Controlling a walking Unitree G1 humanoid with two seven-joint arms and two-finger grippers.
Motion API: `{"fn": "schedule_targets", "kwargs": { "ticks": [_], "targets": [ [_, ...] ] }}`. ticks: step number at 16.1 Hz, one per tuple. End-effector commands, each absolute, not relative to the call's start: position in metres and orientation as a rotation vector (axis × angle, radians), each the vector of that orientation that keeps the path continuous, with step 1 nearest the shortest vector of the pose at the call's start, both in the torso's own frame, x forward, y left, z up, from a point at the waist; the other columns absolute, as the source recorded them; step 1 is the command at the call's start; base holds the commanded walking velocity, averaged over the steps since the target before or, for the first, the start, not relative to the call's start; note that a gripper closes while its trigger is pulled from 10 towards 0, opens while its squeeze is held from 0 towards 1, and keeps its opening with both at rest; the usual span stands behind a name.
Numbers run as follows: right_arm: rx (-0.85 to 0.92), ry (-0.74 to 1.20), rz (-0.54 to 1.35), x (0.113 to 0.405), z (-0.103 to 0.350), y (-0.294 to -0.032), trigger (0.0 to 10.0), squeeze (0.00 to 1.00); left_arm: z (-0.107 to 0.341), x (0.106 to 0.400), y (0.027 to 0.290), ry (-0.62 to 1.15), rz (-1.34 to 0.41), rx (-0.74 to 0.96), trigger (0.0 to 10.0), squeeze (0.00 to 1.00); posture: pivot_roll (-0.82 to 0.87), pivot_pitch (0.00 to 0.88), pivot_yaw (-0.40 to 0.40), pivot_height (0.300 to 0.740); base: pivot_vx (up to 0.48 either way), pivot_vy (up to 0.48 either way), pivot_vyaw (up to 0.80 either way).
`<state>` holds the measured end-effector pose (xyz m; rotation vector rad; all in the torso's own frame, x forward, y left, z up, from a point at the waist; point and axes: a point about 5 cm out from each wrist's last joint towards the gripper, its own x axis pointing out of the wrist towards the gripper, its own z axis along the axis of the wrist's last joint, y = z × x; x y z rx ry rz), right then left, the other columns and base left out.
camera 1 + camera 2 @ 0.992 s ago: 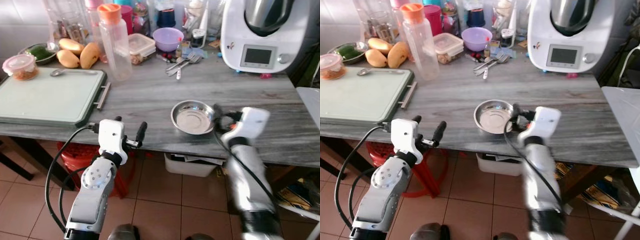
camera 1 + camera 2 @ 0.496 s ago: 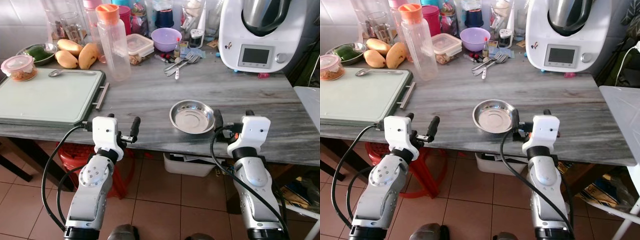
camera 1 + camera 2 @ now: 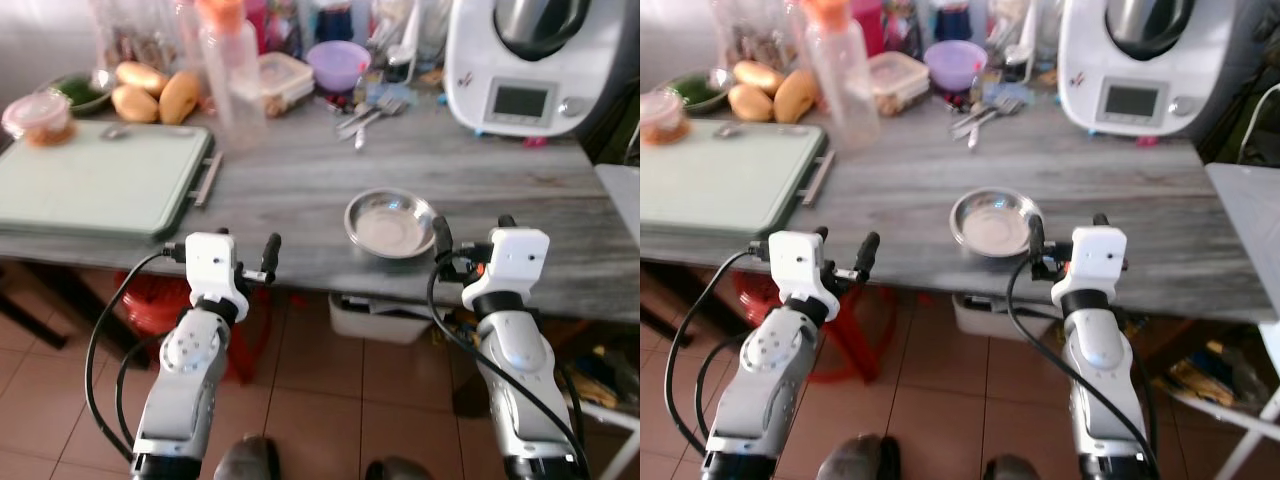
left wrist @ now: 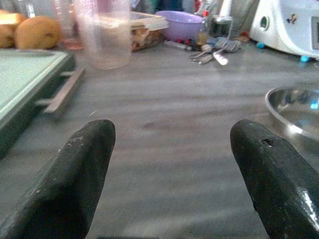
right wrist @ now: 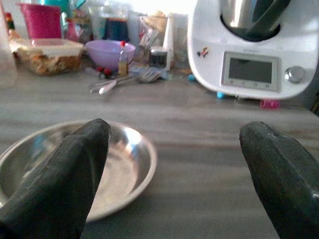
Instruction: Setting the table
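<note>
A grey wood-grain table [image 3: 300, 180] runs across the upper half of the head views, its near edge crossing the middle of the frame. Both grippers reach past that edge, over the tabletop. The left gripper [image 3: 222, 248] sits lower left of centre with its fingers spread wide; the right gripper [image 3: 468, 238] sits lower right of centre, fingers likewise apart. Neither holds anything.

The steel bowl [image 3: 389, 221] rests near the table's front edge, just right of centre, close beside the right gripper's inner finger and apart from it; it looks bare inside. A broad open band of tabletop lies between the bowl and the clutter along the upper edge.

At the left a pale green tray [image 3: 95, 180] with a side handle covers the table corner. Above it lie mangoes [image 3: 150, 95] and a small lidded tub [image 3: 38, 115] with orange contents. A tall clear bottle [image 3: 232, 75] stands upper centre-left, beside a lidded food box [image 3: 283, 78] and a purple bowl [image 3: 337, 63]. Loose cutlery [image 3: 365, 110] lies before that bowl. A white kitchen machine [image 3: 530, 60] fills the upper right.
</note>
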<state>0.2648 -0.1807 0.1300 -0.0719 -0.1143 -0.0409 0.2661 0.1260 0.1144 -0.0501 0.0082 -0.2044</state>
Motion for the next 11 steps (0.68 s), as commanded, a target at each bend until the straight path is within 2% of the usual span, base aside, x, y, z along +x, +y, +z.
{"fn": "schedule_targets", "kwargs": {
  "ticks": [1, 4, 10, 11],
  "targets": [
    [-0.075, -0.11, -0.059, 0.264, 0.13, -0.183, 10.0, 0.0, 0.113, 0.267, 0.13, 0.021, -0.188, -0.041, 10.0, 0.0, 0.03, 0.0, 0.02, 0.74, -0.319, 0.0, 0.0],
    [-0.009, -0.109, -0.121, 0.267, 0.132, -0.189, 10.0, 0.0, 0.113, 0.268, 0.129, 0.023, -0.196, -0.037, 10.0, 0.0, 0.03, 0.0, 0.024, 0.74, -0.308, 0.0, 0.0],
    [-0.042, -0.101, -0.115, 0.269, 0.131, -0.192, 10.0, 0.0, 0.114, 0.269, 0.128, 0.019, -0.202, -0.036, 10.0, 0.0, 0.03, 0.0, 0.021, 0.74, -0.291, 0.0, 0.0],
    [-0.041, -0.094, -0.115, 0.269, 0.13, -0.191, 10.0, 0.0, 0.114, 0.269, 0.128, 0.016, -0.206, -0.036, 10.0, 0.0, 0.03, 0.0, 0.021, 0.74, 0.0, 0.0, 0.0]
  ]
}}
